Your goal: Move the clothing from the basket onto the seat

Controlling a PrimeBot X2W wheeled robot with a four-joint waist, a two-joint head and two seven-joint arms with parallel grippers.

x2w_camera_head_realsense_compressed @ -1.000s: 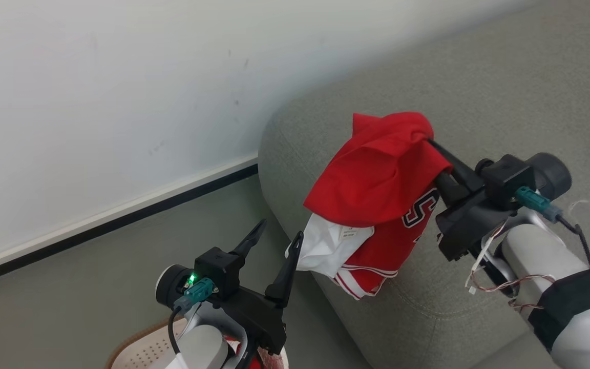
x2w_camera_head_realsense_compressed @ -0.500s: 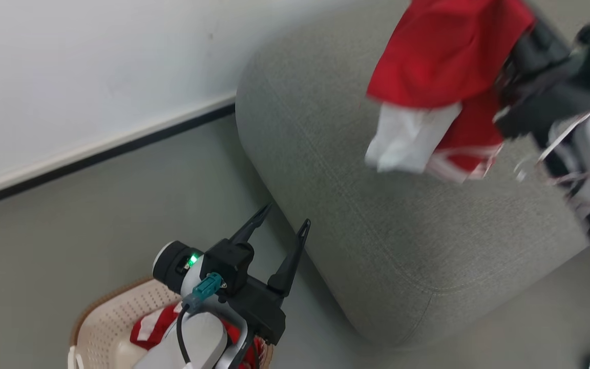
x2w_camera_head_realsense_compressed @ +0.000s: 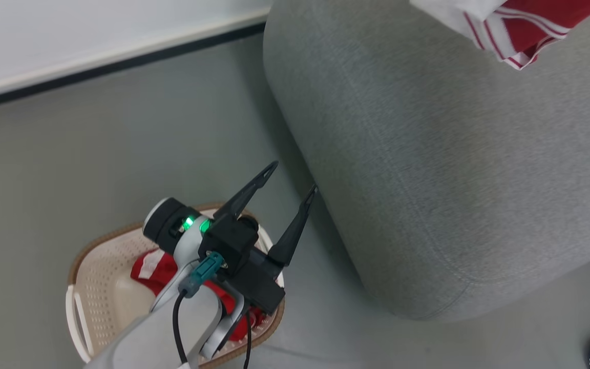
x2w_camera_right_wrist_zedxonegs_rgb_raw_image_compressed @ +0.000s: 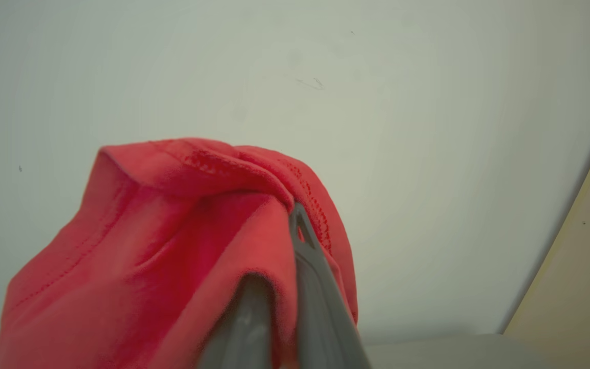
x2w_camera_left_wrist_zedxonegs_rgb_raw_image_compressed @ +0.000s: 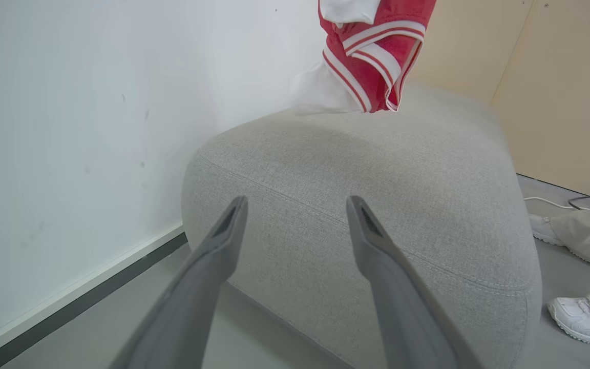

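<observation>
Gripped a red garment (x2w_camera_right_wrist_zedxonegs_rgb_raw_image_compressed: 146,246) in closed right fingers (x2w_camera_right_wrist_zedxonegs_rgb_raw_image_compressed: 315,287), seat (x2w_camera_left_wrist_zedxonegs_rgb_raw_image_compressed: 428,205) below them; held left fingers (x2w_camera_head_realsense_compressed: 295,225) spread, empty, basket (x2w_camera_head_realsense_compressed: 95,287) just behind. Likely called for lowering, then releasing.

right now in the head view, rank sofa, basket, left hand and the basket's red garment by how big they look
1. sofa
2. basket
3. left hand, nearer the camera, so unsure
4. red garment, partly covered
</observation>
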